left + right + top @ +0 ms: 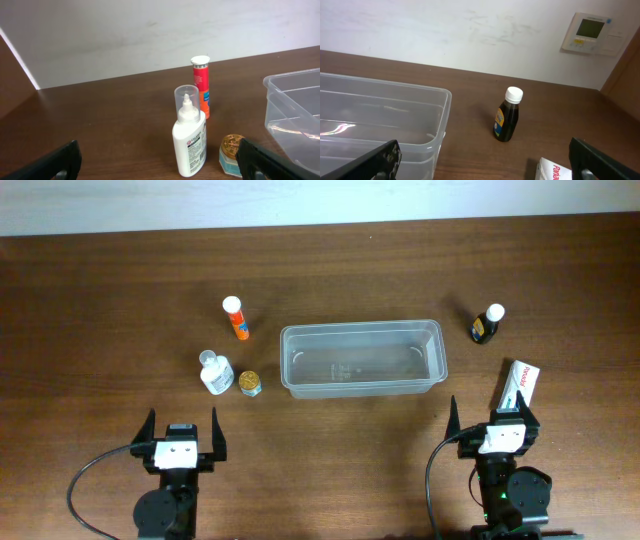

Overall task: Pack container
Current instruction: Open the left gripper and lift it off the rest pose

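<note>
1. A clear plastic container [360, 328] sits empty at the middle of a dark wooden table [100, 300], long side facing the two arms, with every other item outside it.
2. The left gripper [183, 418] hovers at the near edge, left of the container, its two fingers spread wide with nothing between them.
3. The right gripper [492, 415] waits at the near edge on the right, its fingers likewise spread wide and holding nothing.
4. An orange tube [236, 318] with a white cap stands upright left of the container, toward the far side.
5. A white squeeze bottle [215, 373] with a clear cap stands nearer the left arm, and a small jar with a gold lid [249, 383] sits just beside it, between the bottle and the container's left end.
6. A dark bottle [487, 324] with a white cap stands upright beyond the container's right end, apart from it.
7. A white carton with red lettering [520, 383] lies flat just ahead of the right gripper, near its outer finger.
8. A wall control panel [590, 32] shows in the right wrist view on the pale wall behind the table.
</note>
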